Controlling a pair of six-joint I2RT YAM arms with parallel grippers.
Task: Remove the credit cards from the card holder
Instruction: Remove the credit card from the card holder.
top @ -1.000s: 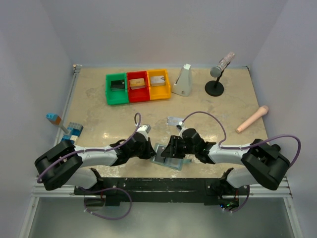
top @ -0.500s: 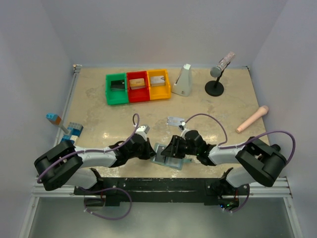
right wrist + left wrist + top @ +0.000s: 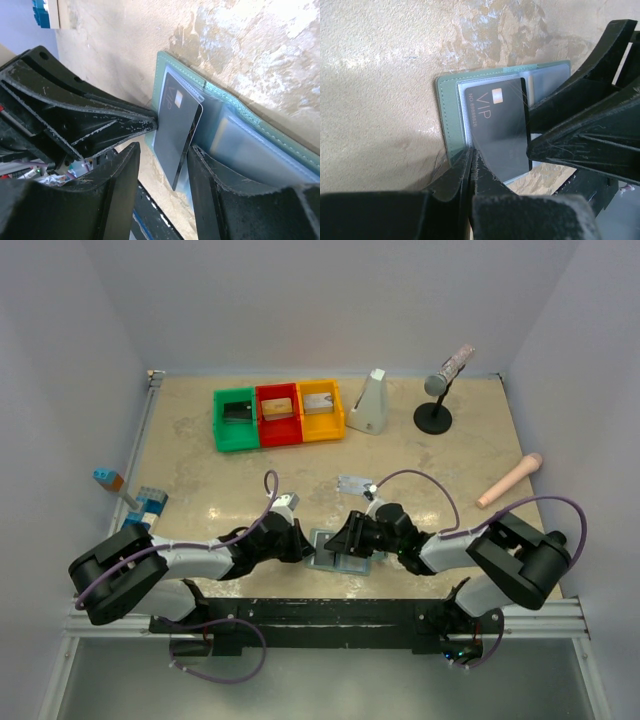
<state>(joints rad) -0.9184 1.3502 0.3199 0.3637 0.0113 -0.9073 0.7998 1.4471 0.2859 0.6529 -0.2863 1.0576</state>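
The card holder (image 3: 333,552) lies open on the table between both grippers, with its grey-green rim (image 3: 446,116) and pale blue pockets (image 3: 250,142) showing. A black credit card (image 3: 500,125) marked VIP sticks partly out of a pocket. My right gripper (image 3: 164,150) is open, with the black card (image 3: 176,125) standing between its jaws, one edge by the right finger. My left gripper (image 3: 471,152) is shut, its tips pressing on the holder's left edge. A silver-grey credit card (image 3: 353,484) lies loose on the table just beyond the holder.
Green (image 3: 236,418), red (image 3: 278,413) and yellow (image 3: 320,410) bins stand at the back, with a white wedge-shaped object (image 3: 369,402) and a microphone on a stand (image 3: 440,390) to their right. A beige handle (image 3: 508,480) lies right. Blue toy bricks (image 3: 140,502) sit left.
The right gripper has edged a little left and away from the near edge over the holder, and the holder has shifted slightly with it. The left gripper stays shut in place.
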